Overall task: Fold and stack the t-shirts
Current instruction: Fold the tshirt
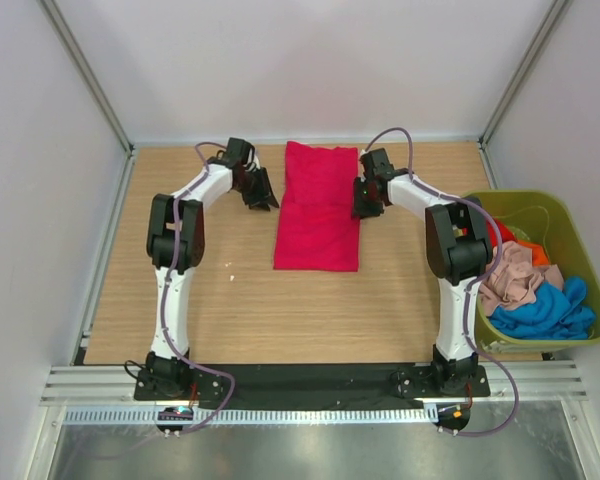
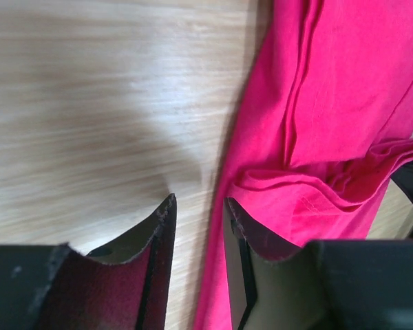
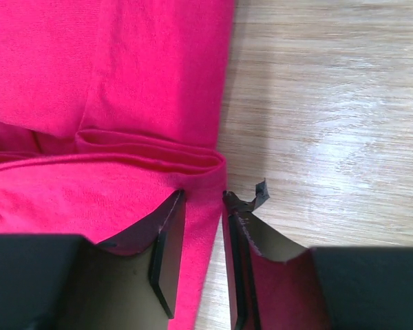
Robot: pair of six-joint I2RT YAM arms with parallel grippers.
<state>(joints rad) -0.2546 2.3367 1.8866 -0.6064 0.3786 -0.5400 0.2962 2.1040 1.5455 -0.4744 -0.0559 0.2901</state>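
Lying heaped in the olive-green tub (image 1: 565,225) at the worktop's (image 1: 230,300) right side: blue t-shirt (image 1: 545,310), beige-pink t-shirt (image 1: 510,275), orange-red t-shirt (image 1: 539,254). Farther back, mid-worktop, the crimson t-shirt (image 1: 318,210) lies folded into a long strip. Left gripper (image 2: 198,201) sits beside its left edge, right gripper (image 3: 204,194) over its right edge. Both pairs of jaws stand narrowly apart, clamping nothing.

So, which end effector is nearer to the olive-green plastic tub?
Right. The right end effector is at the right edge of the folded crimson-red cloth t-shirt, on the side of the olive-green plastic tub. The left end effector is beyond the shirt's left edge, farther away.
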